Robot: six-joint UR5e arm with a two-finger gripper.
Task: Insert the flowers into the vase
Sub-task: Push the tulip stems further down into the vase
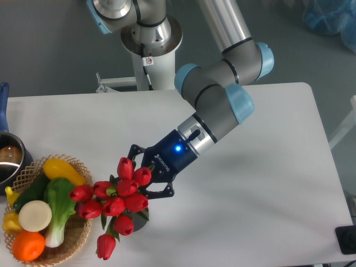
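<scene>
The gripper [146, 177] is clenched on the flowers [114, 197], its dark fingers reaching in behind the red buds, with a blue light glowing on its body. The arm [222, 100] slants up and to the right from it, through grey joints with pale blue caps, to a silver tube that leaves the top of the view. The tulip heads spread out to the lower left of the gripper, one bud hanging lowest near the front edge of the table [250, 194], and the leftmost buds reach over the rim of the wicker basket [78, 236]. The vase [138, 221] shows only as a small dark patch under the bouquet, just below the gripper; the blooms hide its mouth, so whether the stems are inside it cannot be told.

The basket sits at the table's lower left corner and holds colourful vegetables, among them a yellow one, a green leafy one, a white disc and an orange one. Beside it, at the left edge, stands a metal pot [8, 161] with a blue handle. The tabletop is white and matte, with soft shadows under the arm. Behind it the arm's round base [150, 39] stands on a white column against a grey floor, and a blue bundle [328, 16] lies at the top right corner.
</scene>
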